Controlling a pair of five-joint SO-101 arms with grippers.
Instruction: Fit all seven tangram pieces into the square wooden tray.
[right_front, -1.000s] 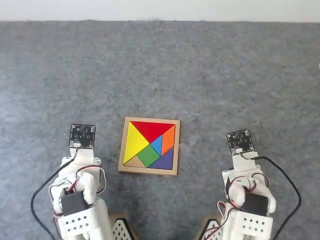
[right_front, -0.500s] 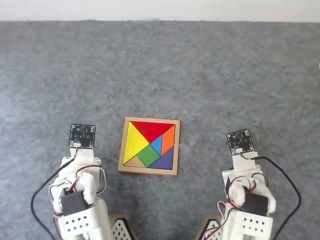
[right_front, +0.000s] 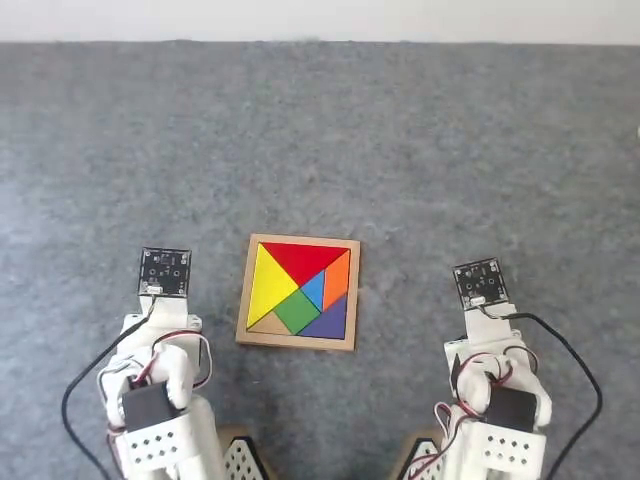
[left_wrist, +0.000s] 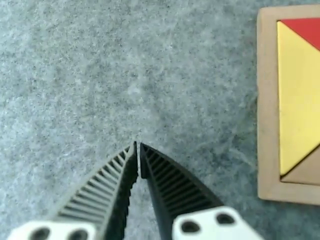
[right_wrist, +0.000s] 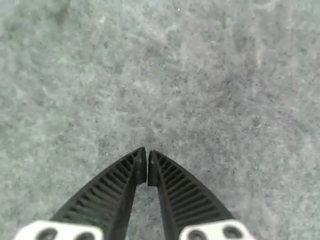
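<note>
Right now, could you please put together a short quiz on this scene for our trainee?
1. True or false: the left end effector is shut on a tangram piece.
2. Which piece lies along the far edge of the square wooden tray? A red triangular piece; B green square piece; C purple triangular piece.
3. Fill in: the large yellow triangular piece sits on the tray side nearer the ____ end effector.
Key: 1 false; 2 A; 3 left.

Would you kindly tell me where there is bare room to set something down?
The widest bare patch is the grey mat between the tray and the far wall. Narrower strips lie between the tray and the left arm, and between it and the right arm. The tray is full; the near edge is crowded by the arms.
</note>
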